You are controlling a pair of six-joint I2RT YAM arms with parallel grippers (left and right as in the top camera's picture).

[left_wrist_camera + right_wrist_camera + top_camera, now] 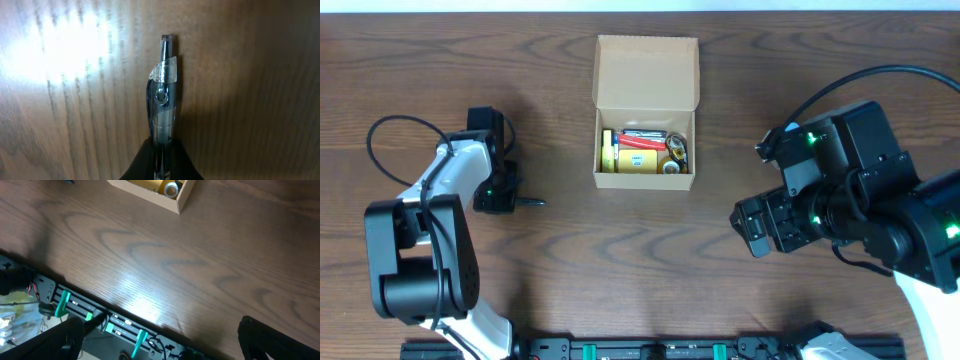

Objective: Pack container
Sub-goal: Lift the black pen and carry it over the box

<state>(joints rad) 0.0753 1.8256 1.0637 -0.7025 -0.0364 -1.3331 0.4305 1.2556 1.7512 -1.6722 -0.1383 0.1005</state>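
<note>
The container, a tan cardboard box with its flap lid standing open, sits at the table's far middle. Inside lie a yellow item, a red item and small metal pieces. Its near corner also shows at the top of the right wrist view. My left gripper is low over the table to the box's left, shut on a clear blue-tinted pen. The pen's end sticks out toward the right. My right gripper hangs open and empty to the right of the box, with nothing between its fingers.
The table's front edge, with a black rail and green clips, runs under my right gripper. Bare brown wood lies in front of the box. The left arm's cable loops at the far left.
</note>
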